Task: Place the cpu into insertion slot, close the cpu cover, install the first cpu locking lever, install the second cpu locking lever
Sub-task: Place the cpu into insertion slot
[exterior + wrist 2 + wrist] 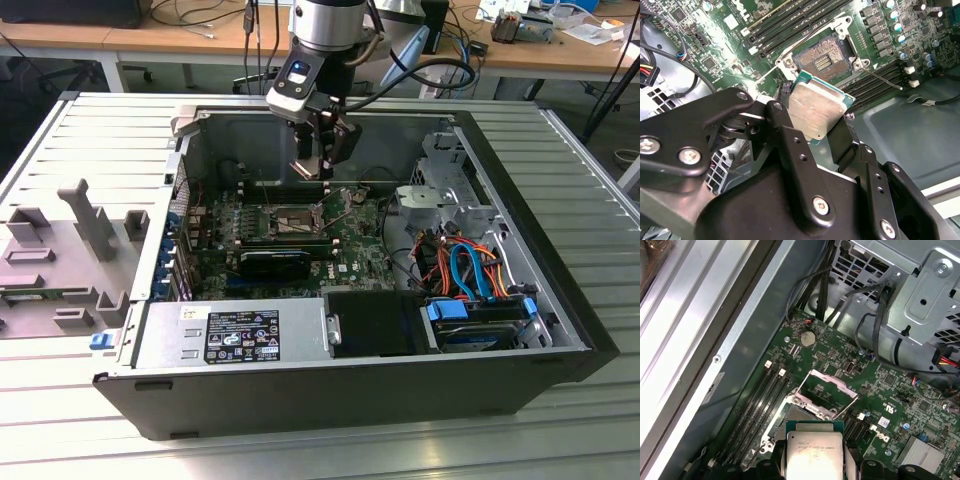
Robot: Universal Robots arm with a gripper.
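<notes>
Gripper: in the exterior view your gripper (324, 168) hangs inside the open computer case (350, 405), above the green motherboard (350, 262). What it carries is too small to make out there.
Grip: the second wrist view settles that for you. The black fingers (786, 125) are clamped on opposite edges of the cpu (816, 109).
Cpu: it is held with its dull silver top facing both wrist cameras, above the board and apart from it.
Slot: in the second wrist view you see the insertion slot (822, 59) bare, contact grid exposed, just beyond the chip. In the first wrist view the chip hides part of it.
Cover: the first wrist view shows you the cpu cover (813, 407) standing raised past the socket.
Lever: in the second wrist view a thin lever rod (882, 80) lies beside the slot.
</notes>
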